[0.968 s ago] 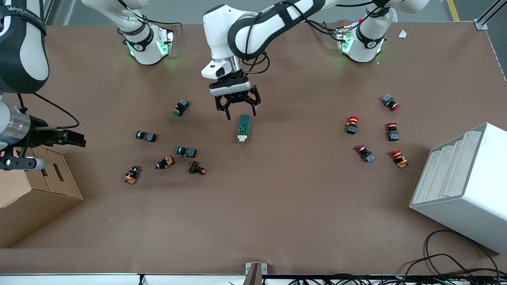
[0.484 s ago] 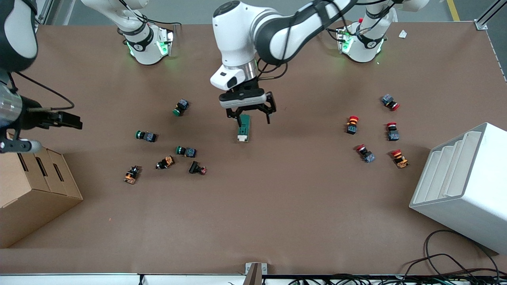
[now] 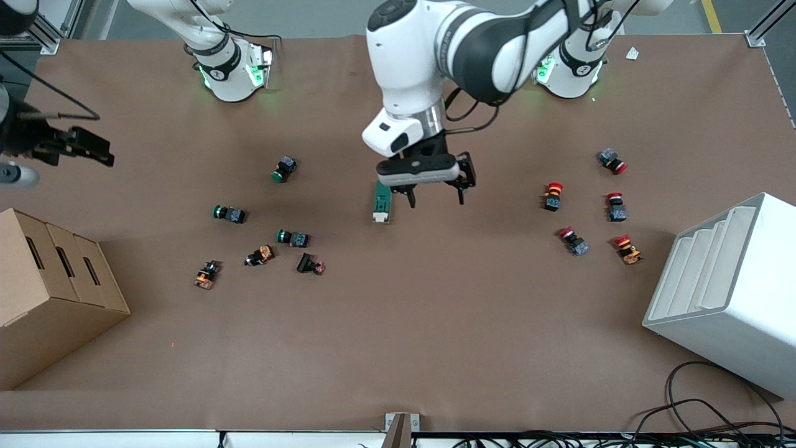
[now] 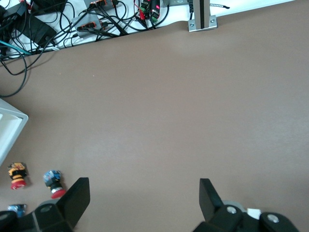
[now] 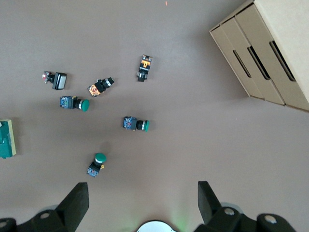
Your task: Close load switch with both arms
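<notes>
Load switch [image 3: 382, 201] lies flat on the table [image 3: 435, 323], long axis toward the front camera, cream lever end nearest it. Left tool [image 3: 435, 198] is high up, rising and moving away from it, released; right tool [image 5: 140, 205] is raised and still moving away, released.

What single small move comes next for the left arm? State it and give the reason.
Probably keep moving the left gripper away from the load switch and the right arm's end of the table. Its fingers are open, but it hangs beside the switch, over bare table, so descending here would miss. The right gripper is high and still drawing back near the cardboard box.
</notes>
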Available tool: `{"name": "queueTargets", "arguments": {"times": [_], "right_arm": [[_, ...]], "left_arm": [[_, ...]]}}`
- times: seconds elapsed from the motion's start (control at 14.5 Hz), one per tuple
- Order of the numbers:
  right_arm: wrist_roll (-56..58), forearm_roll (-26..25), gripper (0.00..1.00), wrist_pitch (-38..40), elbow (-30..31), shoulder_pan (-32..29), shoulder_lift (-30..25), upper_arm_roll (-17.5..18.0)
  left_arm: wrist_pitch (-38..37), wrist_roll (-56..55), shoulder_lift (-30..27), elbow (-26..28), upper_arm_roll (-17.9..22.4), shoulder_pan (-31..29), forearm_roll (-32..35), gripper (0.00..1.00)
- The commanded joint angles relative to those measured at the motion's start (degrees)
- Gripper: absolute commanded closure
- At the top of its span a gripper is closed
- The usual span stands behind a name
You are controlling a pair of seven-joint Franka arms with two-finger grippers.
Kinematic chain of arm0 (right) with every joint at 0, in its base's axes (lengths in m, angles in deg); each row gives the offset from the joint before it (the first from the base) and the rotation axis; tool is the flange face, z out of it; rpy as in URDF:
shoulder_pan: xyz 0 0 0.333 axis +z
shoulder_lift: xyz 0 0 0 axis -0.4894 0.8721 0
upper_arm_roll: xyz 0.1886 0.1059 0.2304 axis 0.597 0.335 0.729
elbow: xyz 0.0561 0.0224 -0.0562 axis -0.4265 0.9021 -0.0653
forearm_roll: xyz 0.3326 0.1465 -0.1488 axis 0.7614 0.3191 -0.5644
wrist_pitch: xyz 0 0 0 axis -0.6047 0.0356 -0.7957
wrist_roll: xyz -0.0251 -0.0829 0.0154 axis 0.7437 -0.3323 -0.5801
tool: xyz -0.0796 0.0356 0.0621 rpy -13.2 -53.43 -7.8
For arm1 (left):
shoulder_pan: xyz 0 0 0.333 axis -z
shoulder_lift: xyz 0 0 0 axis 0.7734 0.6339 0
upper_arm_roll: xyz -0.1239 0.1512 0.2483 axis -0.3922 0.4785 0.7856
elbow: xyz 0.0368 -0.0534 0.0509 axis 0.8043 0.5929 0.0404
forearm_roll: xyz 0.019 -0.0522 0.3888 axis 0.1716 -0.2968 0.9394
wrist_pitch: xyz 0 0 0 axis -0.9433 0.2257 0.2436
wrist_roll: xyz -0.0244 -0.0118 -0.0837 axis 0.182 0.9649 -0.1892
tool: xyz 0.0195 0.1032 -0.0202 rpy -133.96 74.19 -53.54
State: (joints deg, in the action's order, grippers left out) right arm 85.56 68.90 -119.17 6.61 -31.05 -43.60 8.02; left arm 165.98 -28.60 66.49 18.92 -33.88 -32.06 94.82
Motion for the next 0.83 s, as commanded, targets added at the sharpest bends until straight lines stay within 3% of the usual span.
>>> {"name": "queueTargets", "arguments": {"times": [0.0, 0.28, 0.76], "right_arm": [[0.7, 0.8, 0.0, -1.4, 8.6, -0.6, -9.0, 0.4], [0.6, 0.9, 0.0, -1.9, 10.1, -0.6, -10.9, -0.5], [0.7, 2.7, 0.0, -4.2, 10.5, -0.8, -10.7, -1.5]], "left_arm": [[-1.1, 6.0, -1.6, -0.2, -0.5, -2.9, -2.2, 0.0], [-1.2, 13.1, -4.3, -0.3, -0.4, -7.3, -5.2, 0.0], [-7.0, 27.5, -12.7, -0.3, -0.2, -20.6, -18.7, 0.0]]}}
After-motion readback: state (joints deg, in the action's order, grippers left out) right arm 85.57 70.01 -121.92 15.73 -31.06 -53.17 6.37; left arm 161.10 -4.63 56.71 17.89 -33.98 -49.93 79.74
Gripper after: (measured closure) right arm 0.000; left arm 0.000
